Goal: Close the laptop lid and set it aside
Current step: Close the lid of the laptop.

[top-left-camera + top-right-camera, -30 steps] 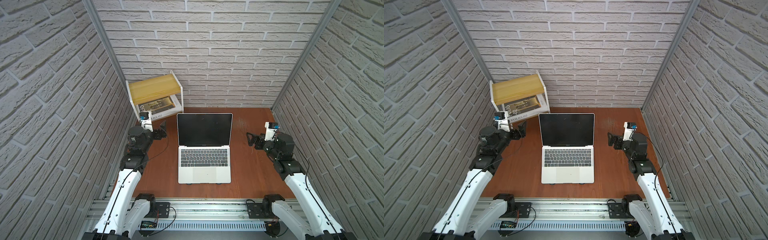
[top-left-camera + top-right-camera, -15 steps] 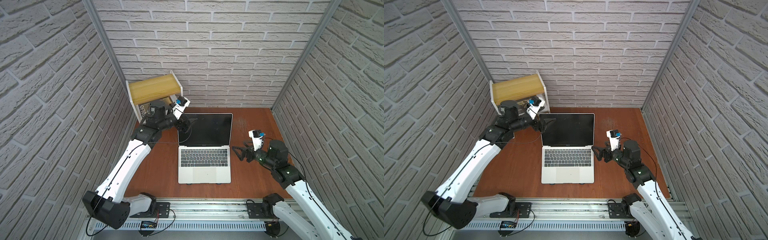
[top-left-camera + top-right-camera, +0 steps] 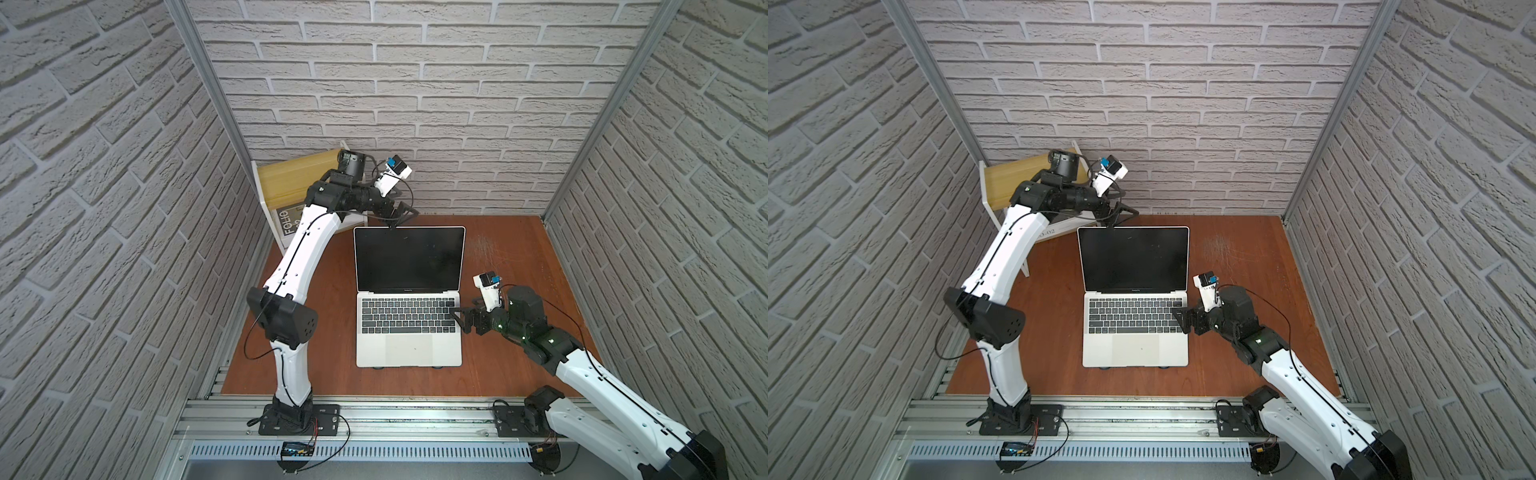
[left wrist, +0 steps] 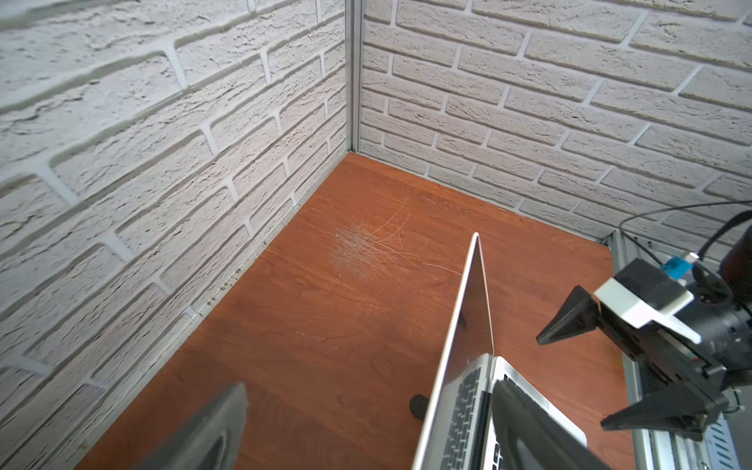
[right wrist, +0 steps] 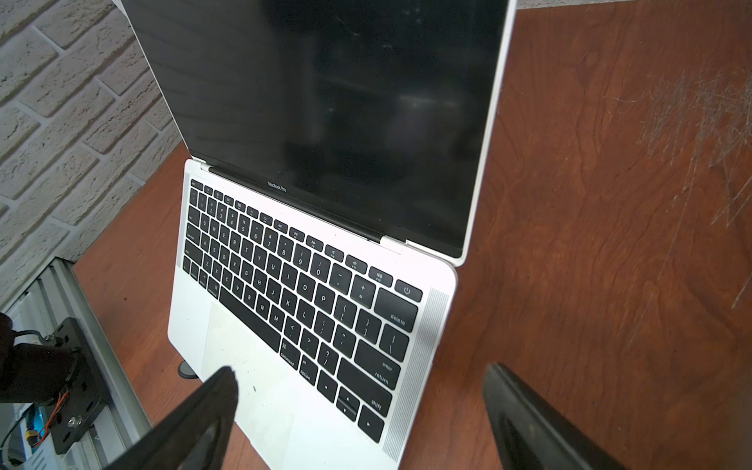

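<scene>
Currently left pincer (image 3: 403,219) spread, above laptop lid (image 3: 409,257) edge.

The upright laptop lid (image 3: 409,257) blocks the counter's (image 3: 507,249) middle, and a shelf rack (image 3: 291,183) fills its far left corner. Behind the lid, toward the far right corner, the counter lies bare.

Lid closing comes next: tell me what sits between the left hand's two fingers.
Nothing yet: the laptop lid, seen edge-on, stands below the fingers of the open left hand; the left wrist view shows this.
</scene>
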Motion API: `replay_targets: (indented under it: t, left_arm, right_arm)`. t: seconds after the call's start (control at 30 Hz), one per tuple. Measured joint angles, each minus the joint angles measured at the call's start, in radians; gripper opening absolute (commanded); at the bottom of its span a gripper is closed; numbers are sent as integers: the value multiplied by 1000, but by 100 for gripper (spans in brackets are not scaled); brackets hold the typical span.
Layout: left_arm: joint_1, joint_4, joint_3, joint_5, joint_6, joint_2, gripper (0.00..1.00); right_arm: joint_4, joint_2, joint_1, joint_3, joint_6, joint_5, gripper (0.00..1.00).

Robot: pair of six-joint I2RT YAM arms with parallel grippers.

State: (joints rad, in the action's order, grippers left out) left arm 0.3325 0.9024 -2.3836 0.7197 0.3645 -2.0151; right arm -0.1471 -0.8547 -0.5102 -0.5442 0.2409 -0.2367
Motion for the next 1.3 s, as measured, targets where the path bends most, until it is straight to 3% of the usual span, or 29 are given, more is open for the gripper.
replay_targets:
  t: [0.13, 0.53, 0.73, 1.03, 1.3]
  left_arm:
    - [11, 116, -121, 21, 24, -106, 97]
    - [42, 309, -137, 63, 109, -137, 91]
    - [54, 354, -137, 62, 140, -137, 83]
    - [73, 385, -137, 44, 173, -137, 61]
    - [110, 382, -87, 0, 209, -118, 56]
  right_arm:
    - [19, -7, -21, 17, 12, 43, 97]
    - [15, -61, -30, 32, 45, 169, 98]
    - [-11, -138, -31, 31, 94, 235, 98]
    - [-35, -197, -32, 23, 149, 306, 98]
    - [-40, -227, -43, -3, 165, 336, 97]
